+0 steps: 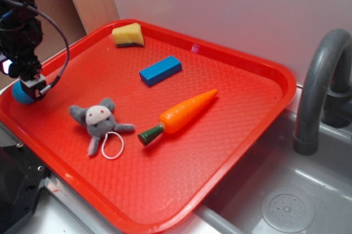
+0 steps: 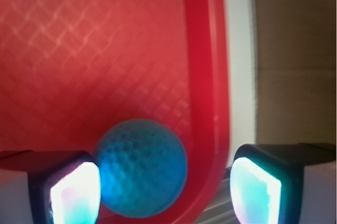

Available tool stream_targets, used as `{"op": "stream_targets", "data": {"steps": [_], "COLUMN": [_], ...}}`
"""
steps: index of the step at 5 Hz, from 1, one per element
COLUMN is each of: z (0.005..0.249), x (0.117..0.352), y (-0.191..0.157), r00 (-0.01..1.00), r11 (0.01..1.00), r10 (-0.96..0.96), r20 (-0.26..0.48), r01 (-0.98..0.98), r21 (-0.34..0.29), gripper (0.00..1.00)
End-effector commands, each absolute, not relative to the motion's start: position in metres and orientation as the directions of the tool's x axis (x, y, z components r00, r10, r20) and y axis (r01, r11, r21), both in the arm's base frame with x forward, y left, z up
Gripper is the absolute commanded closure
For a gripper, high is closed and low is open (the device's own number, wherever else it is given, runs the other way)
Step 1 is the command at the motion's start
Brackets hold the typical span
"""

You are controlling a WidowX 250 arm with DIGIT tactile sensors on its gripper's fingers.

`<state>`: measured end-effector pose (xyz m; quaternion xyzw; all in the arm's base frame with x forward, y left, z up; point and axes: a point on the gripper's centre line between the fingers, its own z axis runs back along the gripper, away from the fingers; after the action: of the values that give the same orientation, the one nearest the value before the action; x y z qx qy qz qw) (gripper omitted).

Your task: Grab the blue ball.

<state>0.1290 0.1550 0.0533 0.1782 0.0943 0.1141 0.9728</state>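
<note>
The blue ball (image 1: 22, 94) is a small round teal ball lying at the far left corner of the red tray (image 1: 231, 151), against the rim. My gripper (image 1: 34, 88) hangs right over it and hides part of it in the exterior view. In the wrist view the ball (image 2: 141, 167) sits between the open jaws, close to the left finger (image 2: 73, 192) and well apart from the right finger (image 2: 256, 190). My gripper (image 2: 164, 192) is open, with the right finger out beyond the tray rim (image 2: 208, 103).
On the tray lie a grey plush mouse (image 1: 99, 121), an orange toy carrot (image 1: 179, 114), a flat blue block (image 1: 160, 70) and a yellow sponge (image 1: 128, 34). A grey faucet (image 1: 319, 91) and sink (image 1: 286, 206) are at the right. A wall stands behind.
</note>
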Motion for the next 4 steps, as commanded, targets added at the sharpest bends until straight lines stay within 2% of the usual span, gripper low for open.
{"op": "stream_targets", "data": {"steps": [1,3,4], "z": [0.047,0.038,0.064], "x": [0.121,0.117,0.127], "y": [0.169,0.166,0.155], "r00": [0.947,0.947,0.956], "r11": [0.93,0.94,0.941], "r10": [0.256,0.244,0.251], "r20": [-0.194,-0.21,-0.154], "r01": [-0.187,-0.178,-0.203], "r21": [0.317,0.289,0.271], "gripper": [1.0,1.0,1.0]}}
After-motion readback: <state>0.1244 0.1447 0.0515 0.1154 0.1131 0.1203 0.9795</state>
